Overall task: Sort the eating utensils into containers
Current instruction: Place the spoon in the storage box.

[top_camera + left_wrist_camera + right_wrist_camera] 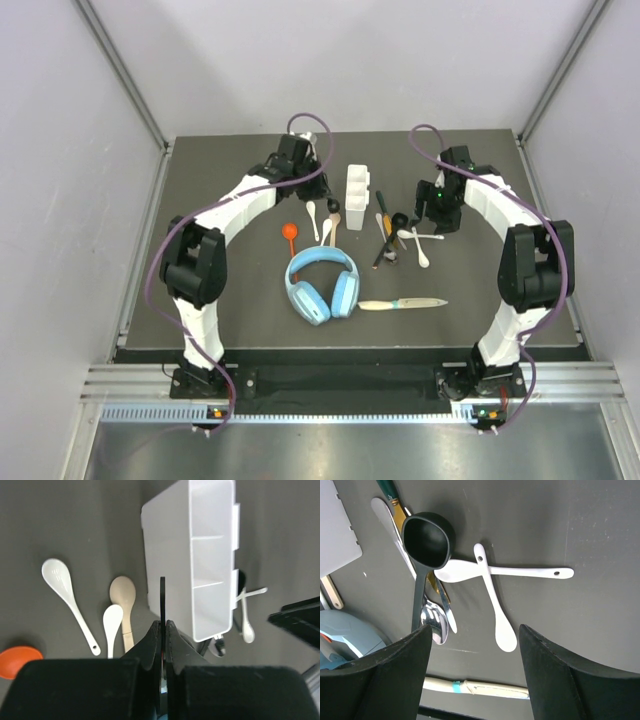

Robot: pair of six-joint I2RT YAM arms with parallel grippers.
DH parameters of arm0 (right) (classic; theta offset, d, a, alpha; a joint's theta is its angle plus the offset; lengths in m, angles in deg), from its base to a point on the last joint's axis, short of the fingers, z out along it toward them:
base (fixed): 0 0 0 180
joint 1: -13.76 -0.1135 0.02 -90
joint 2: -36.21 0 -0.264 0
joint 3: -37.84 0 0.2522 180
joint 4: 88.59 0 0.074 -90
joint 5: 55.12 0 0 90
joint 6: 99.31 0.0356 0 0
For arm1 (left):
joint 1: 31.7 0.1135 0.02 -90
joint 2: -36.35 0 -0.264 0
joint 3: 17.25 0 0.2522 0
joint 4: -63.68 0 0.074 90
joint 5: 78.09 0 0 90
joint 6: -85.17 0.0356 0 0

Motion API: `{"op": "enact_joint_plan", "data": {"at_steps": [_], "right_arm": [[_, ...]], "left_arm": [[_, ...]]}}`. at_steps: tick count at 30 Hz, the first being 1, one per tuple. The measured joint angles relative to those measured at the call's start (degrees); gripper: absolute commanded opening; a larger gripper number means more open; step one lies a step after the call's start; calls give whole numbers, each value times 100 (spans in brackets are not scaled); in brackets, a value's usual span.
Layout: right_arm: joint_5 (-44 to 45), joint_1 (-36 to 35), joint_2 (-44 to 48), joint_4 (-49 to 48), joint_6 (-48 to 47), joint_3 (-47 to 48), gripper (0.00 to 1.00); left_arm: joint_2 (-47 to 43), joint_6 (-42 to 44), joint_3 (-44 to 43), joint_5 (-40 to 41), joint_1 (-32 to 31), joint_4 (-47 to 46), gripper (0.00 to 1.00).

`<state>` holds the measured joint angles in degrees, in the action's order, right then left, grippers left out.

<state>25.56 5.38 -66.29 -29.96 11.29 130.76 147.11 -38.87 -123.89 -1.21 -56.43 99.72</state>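
Note:
My left gripper (163, 625) (322, 185) is shut on a thin black utensil (162, 600) seen edge-on, which hangs to the left of the white divided caddy (212, 555) (357, 195). On the mat to its left lie two white spoons (67, 597), a tan spoon (124, 597) and an orange-red spoon (20, 659) (289, 232). My right gripper (475, 630) (432, 222) is open, above two crossed white spoons (495, 605). Beside them lie a black scoop spoon (426, 540), a metal spoon (434, 620) and other cutlery.
Light-blue headphones (322, 283) sit at the middle of the mat. A pale knife with a blue band (403, 303) (490, 687) lies to their right. Grey walls enclose the mat on three sides.

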Motion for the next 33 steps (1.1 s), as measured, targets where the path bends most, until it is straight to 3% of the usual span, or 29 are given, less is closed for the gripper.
{"op": "enact_joint_plan", "data": {"at_steps": [7,25,33], "right_arm": [[-4,2,0,-9,-4,-2,70],[-2,11,2,-50,-13,-131,70],[-7,72,9,-57,-48,-164,70]], "left_arm": [[-2,280,315,505,-251,-155,0],[269,785,-1193,1014,-654,-136,0],[656,970,-1244,1040,-1095,-37,0]]}}
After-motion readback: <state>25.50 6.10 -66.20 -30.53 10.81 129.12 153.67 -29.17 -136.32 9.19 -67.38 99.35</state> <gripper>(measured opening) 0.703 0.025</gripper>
